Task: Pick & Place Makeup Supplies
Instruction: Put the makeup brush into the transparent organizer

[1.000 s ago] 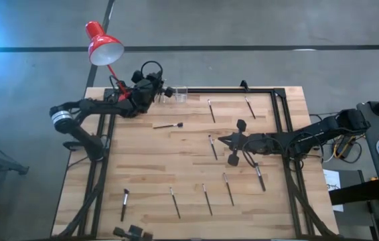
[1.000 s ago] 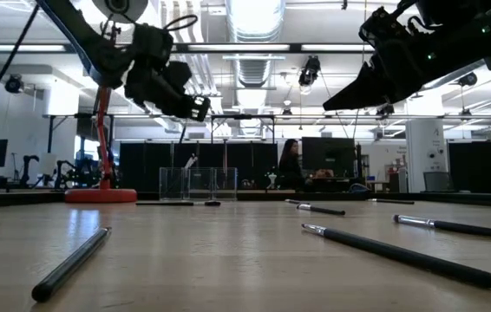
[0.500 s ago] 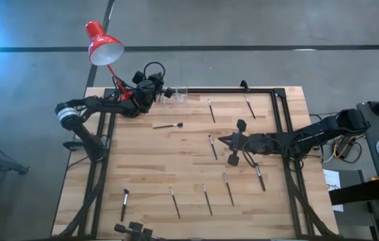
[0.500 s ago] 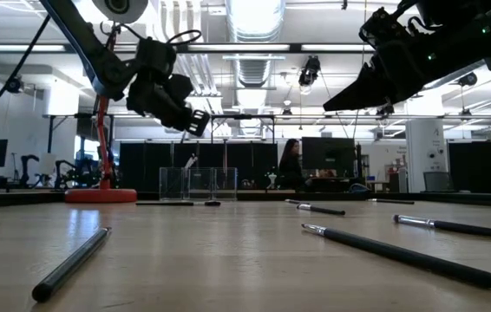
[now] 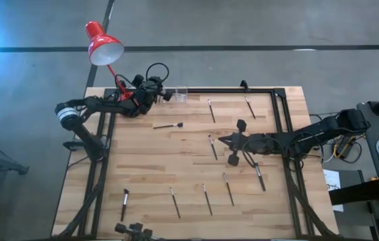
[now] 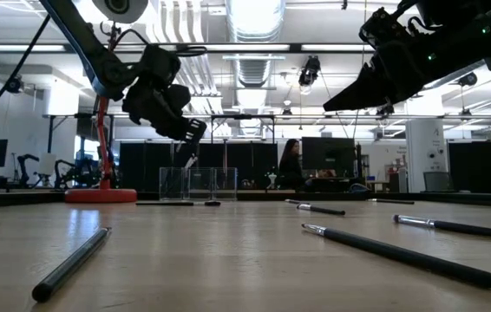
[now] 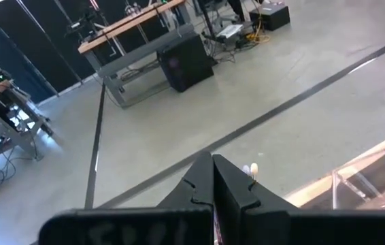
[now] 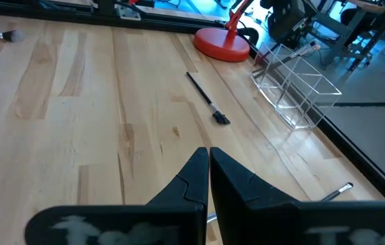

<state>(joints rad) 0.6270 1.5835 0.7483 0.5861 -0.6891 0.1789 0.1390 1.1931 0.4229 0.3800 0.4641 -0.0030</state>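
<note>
**Left gripper over clear box, right gripper idle mid-table**

Hanging at the upper left of the high view, the left gripper [image 5: 165, 93] sits at the far edge of the table [image 5: 142, 161], right beside the clear box [image 5: 180, 94]. In the left wrist view its fingers [image 7: 223, 184] are pressed together into a narrow point, with a thin pale tip [image 7: 252, 170] showing just past them; whether a brush is pinched there I cannot tell. In the low view the left gripper [image 6: 190, 132] points down above the clear box [image 6: 198, 182], apart from it, with something slim below its tip.

Right gripper [image 5: 221, 140] is right of centre in the high view, above the boards. In the right wrist view its fingers [image 8: 199, 177] are closed tight, nothing between them.

Makeup brushes lie scattered on the table in the high view:
- one brush [image 5: 168, 125] below the left gripper, centre-left, lying nearly level across the frame
- two brushes [image 5: 211, 110] [image 5: 250, 107] in the upper right part of the table
- one brush [image 5: 212, 146] just left of the right gripper
- one brush [image 5: 260, 177] below the right arm
- three brushes [image 5: 175, 202] [image 5: 206, 199] [image 5: 228, 189] in the lower middle
- one brush [image 5: 124, 204] at lower left

Red lamp [image 5: 103, 43] stands on the table at its upper left corner. In the right wrist view the lamp base [image 8: 221, 49] sits near the clear box [image 8: 294, 88], with one brush [image 8: 206, 97] lying on the boards near both.
</note>
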